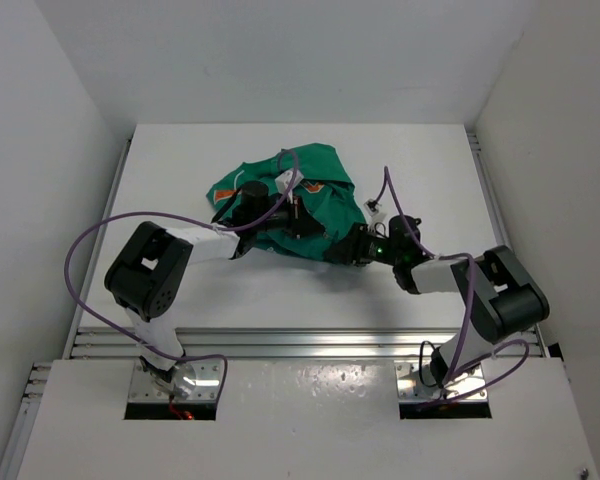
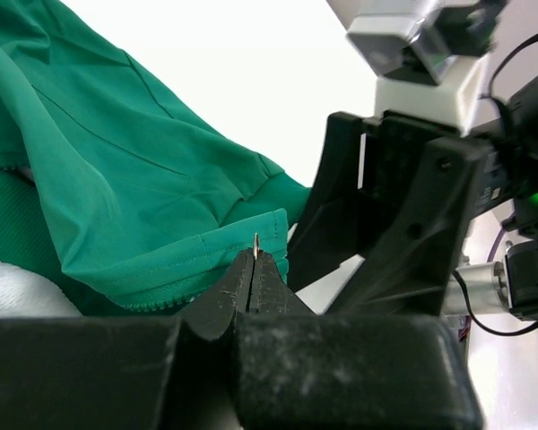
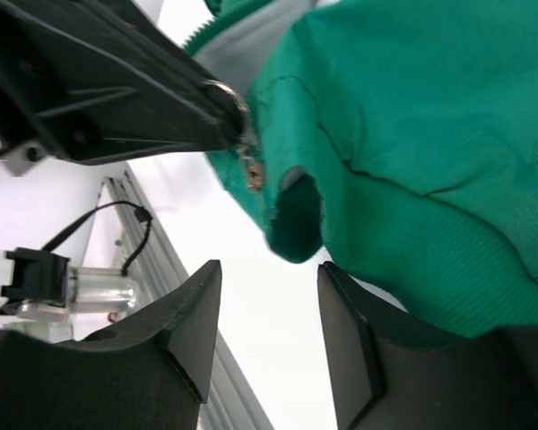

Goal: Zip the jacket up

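The green jacket (image 1: 315, 185) lies crumpled at the table's middle. My left gripper (image 1: 302, 224) is held up above its near edge; in the left wrist view it (image 2: 255, 256) is shut on a thin metal zipper pull (image 2: 255, 240) at the hem with the zipper teeth. My right gripper (image 1: 340, 248) is just right of it, at the jacket's near right corner. In the right wrist view its jaws (image 3: 269, 273) stand open and empty just below a hanging hem corner (image 3: 291, 228), with the zipper slider (image 3: 249, 170) at the left gripper's fingertips (image 3: 224, 103).
The white table (image 1: 180, 170) is walled at back and both sides. An aluminium rail (image 1: 310, 342) runs along the near edge. Purple cables (image 1: 110, 225) loop above both arms. The two grippers are close together, nearly touching.
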